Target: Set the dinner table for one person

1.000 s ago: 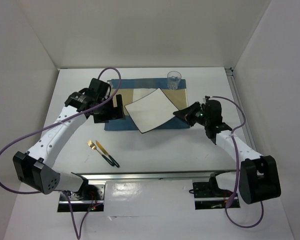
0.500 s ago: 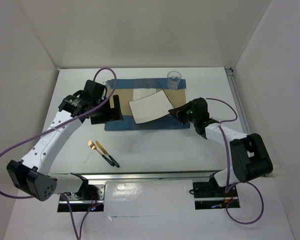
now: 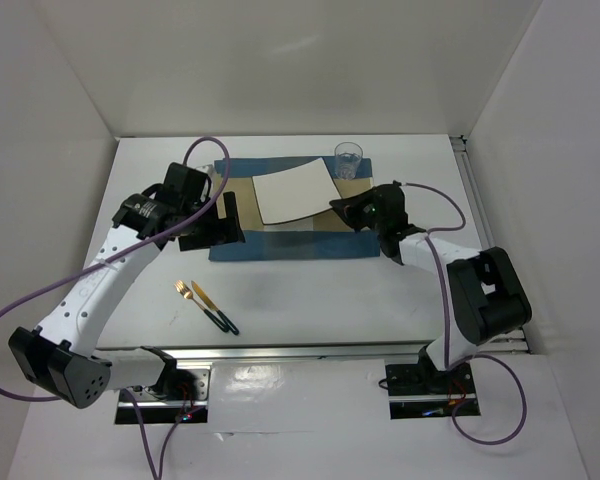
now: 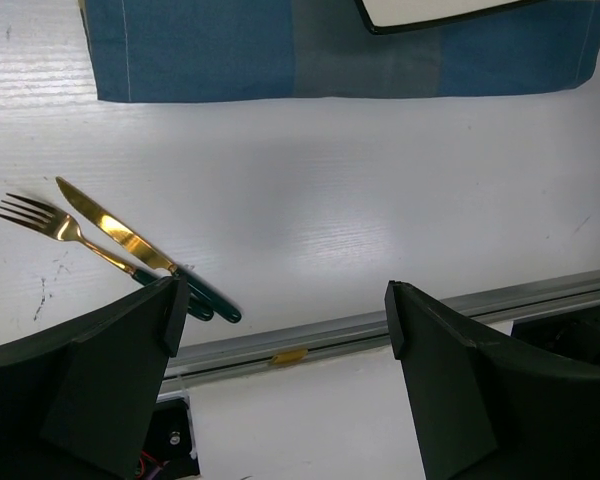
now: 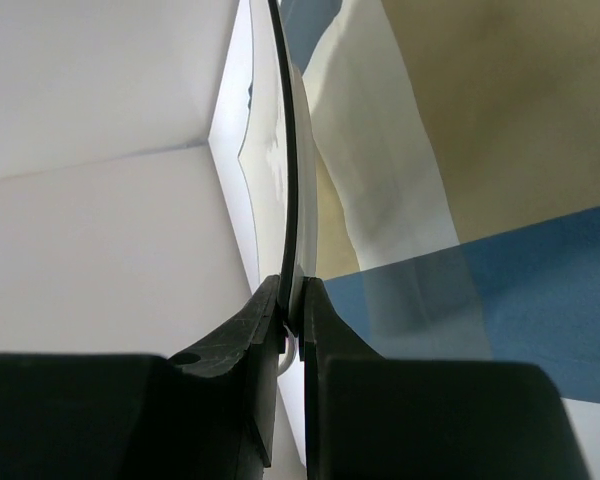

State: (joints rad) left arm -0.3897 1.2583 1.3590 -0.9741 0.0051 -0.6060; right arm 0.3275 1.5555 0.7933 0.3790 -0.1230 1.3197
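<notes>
While the right gripper (image 3: 342, 208) pinches the rim of a square white plate (image 3: 295, 195) over a striped placemat (image 3: 280, 245), the left gripper (image 3: 225, 215) hangs wide open at its left edge; the dinner table (image 3: 310, 290) spreads white beneath, fork (image 3: 183, 290) and knife (image 3: 205, 300) lying near its front

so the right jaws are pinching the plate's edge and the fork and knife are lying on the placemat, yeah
No: the fork and knife lie on the bare white table, off the placemat on its near side, as the left wrist view shows. The right jaws do pinch the plate's edge.
</notes>
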